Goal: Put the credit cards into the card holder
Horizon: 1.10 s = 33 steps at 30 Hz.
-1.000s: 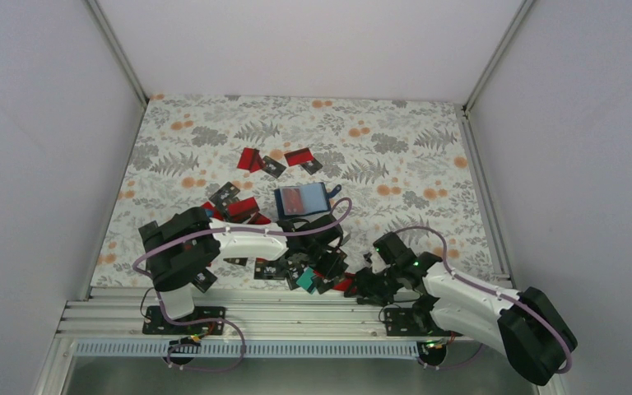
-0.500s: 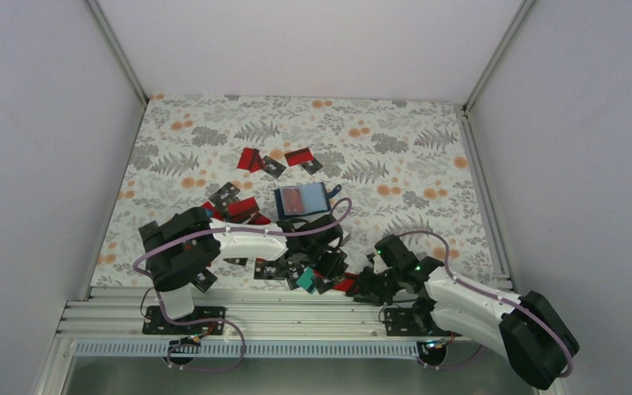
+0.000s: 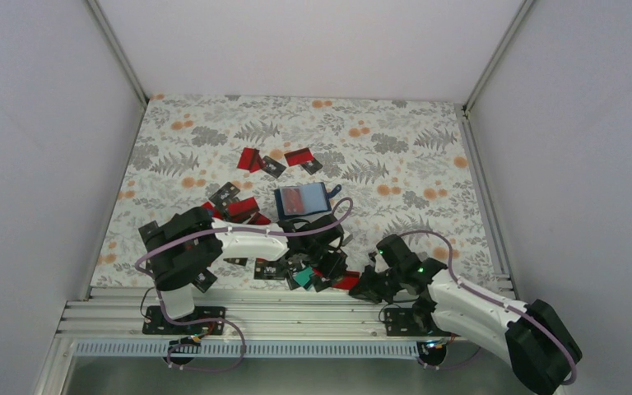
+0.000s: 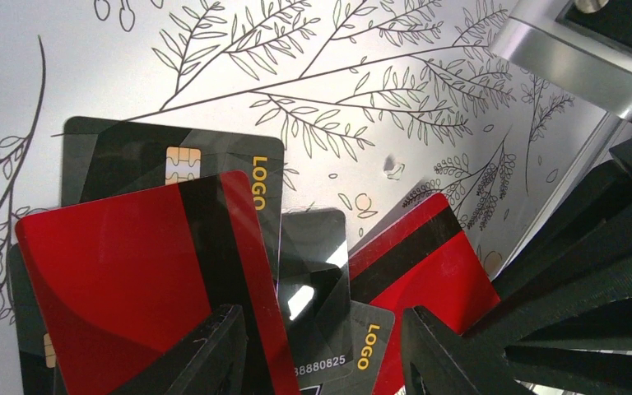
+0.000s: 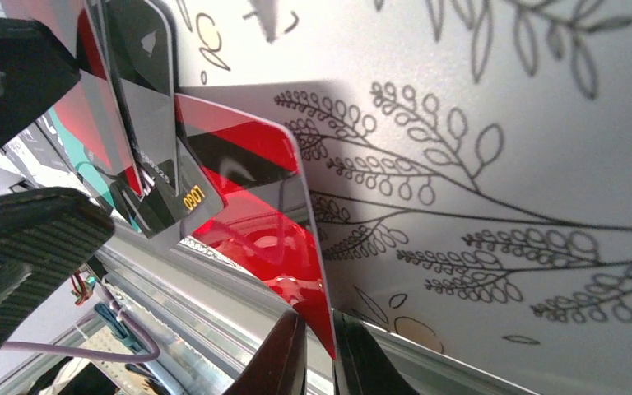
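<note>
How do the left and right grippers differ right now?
The left gripper has its fingers apart, holding nothing; the right gripper has them pinched on the edge of a red card. The left hangs over overlapping cards; the right sits by the near edge of the table. Both are low at the same heap.

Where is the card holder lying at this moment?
In the top view the card holder lies open near the middle of the table, just beyond the left arm, with red cards to its left.
</note>
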Available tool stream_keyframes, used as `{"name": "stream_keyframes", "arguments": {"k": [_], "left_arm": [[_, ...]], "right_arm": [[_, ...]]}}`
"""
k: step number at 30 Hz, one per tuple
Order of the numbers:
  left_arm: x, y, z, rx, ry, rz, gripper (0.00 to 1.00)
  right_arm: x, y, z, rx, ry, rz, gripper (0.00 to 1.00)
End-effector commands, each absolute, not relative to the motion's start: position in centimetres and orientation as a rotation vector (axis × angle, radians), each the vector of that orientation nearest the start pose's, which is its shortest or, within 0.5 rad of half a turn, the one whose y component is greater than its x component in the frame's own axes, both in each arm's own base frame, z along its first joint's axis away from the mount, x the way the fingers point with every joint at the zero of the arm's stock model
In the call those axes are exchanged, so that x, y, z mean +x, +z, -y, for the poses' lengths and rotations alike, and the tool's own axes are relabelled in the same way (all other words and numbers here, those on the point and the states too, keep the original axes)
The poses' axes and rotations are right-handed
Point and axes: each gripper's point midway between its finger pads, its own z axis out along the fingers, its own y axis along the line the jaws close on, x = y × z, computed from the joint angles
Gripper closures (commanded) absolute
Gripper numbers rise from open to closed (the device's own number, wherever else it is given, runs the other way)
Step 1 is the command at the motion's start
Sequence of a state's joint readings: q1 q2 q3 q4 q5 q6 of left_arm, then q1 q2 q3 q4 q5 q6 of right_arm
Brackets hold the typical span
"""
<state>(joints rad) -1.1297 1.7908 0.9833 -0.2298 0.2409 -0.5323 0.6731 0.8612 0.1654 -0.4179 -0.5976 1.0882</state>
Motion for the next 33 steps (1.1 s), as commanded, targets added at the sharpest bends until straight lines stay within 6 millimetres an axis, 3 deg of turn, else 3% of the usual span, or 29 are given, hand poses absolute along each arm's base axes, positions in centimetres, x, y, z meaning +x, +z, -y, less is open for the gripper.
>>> {"name": "stream_keyframes", "arguments": {"k": [1,9,12,18,25,30,33], "left_arm": [[12.7,0.6,37.8,0.951,-0.751,-2.781,0.51],[12.9,0.7,37.8,0.943,-0.737,-2.785,0.52],[13.6,1.7,37.6,0.905,-0.714,-2.771,0.53],[16.4,4.9,36.6,0.772,-0.627,-2.736,0.53],[19.8,9.1,34.9,0.619,-0.619,-2.664,0.51],[22.7,13.2,33.3,0.51,-0.644,-2.567,0.49],[24.0,16.0,33.1,0.541,-0.685,-2.469,0.49]], "right_arm": [[8.9,2.3,-18.7,0.393,1.178,-2.99,0.9],[9.5,3.5,-19.2,0.354,1.191,-2.965,0.96],[9.8,3.9,-19.1,0.349,1.168,-2.962,0.96],[11.7,4.7,-17.6,0.355,0.977,-2.964,0.96],[15.6,6.9,-15.9,0.33,0.853,-2.883,0.96],[19.2,10.7,-15.4,0.237,0.833,-2.76,0.96],[21.3,13.4,-15.8,0.132,0.862,-2.664,0.96]]}}
